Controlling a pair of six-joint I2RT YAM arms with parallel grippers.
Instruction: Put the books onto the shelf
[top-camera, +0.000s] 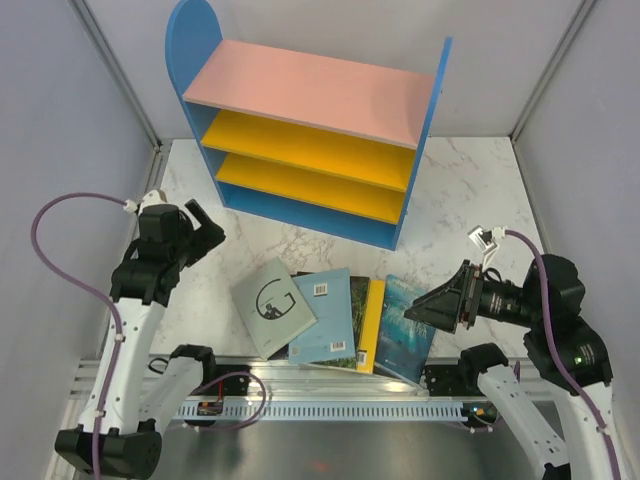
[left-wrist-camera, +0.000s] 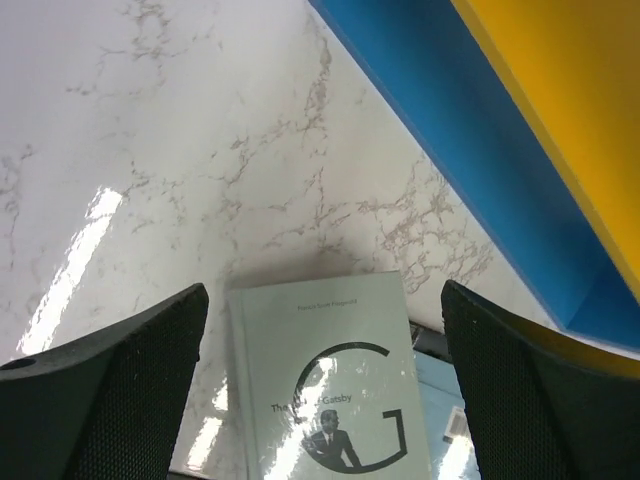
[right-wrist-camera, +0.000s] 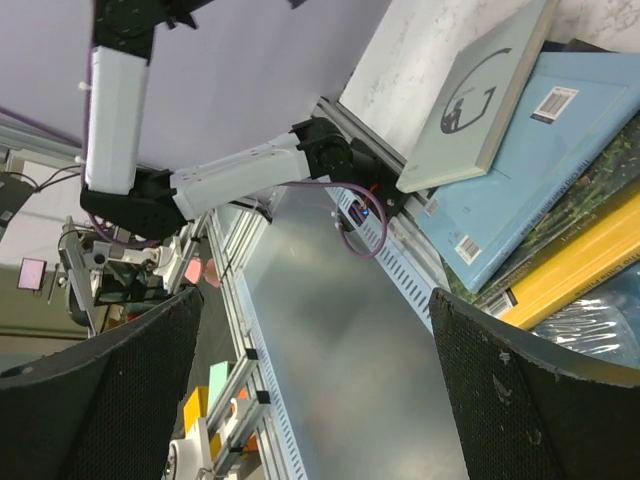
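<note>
Lying in an overlapping fan on the marble table (top-camera: 250, 238), close to its near edge, the books show us 5 covers. The grey-green book (top-camera: 272, 305) with a big "G" is on top at the left. It overlaps the light blue book (top-camera: 325, 318), which shows a barcode. Next come a strip of a dark green book (top-camera: 358, 298), the yellow book (top-camera: 372, 325) and the teal book (top-camera: 408, 318) with a glossy sea picture at the right. The shelf (top-camera: 300, 150) stands well apart from them at the far side of the table. It has blue sides, a blue base, a pink top board and 2 yellow-orange boards.

We see the left arm bent at the left of the table. The left gripper (top-camera: 205, 228) hangs above bare marble between the shelf and the books, its fingers spread wide with nothing between them. The right arm reaches in from the right with its wrist about level. The right gripper (top-camera: 425, 305) points left at the teal book's edge, fingers also spread wide and holding nothing. It does not touch that book.
</note>
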